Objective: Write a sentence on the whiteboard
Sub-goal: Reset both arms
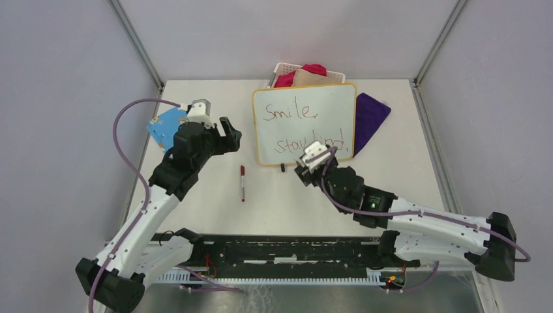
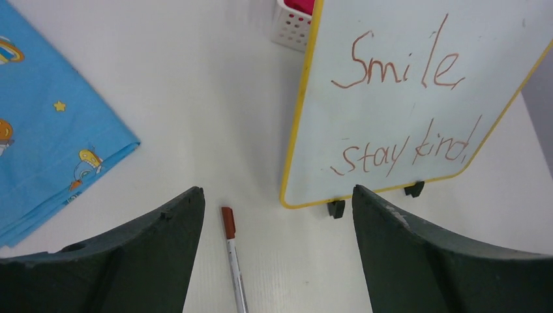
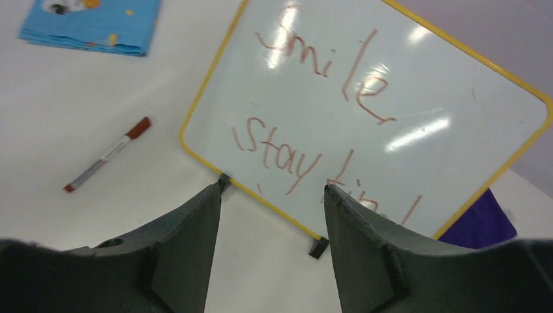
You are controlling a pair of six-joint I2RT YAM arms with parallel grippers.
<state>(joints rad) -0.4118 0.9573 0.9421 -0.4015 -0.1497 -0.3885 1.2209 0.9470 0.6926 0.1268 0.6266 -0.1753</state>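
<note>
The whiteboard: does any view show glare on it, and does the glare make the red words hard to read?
Right wrist view: bright white streaks of glare lie on the whiteboard, one over the start of "Smile", yet the sentence is readable. Left wrist view: evenly lit, no glare, strokes sharp. Top external view: no glare either; the words are small and thin.

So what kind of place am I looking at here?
Probably a robot lab test cell: two robot arms bolted at the edge of a white table, plain grey panels walling it in, and staged props like the whiteboard and red marker.
</note>
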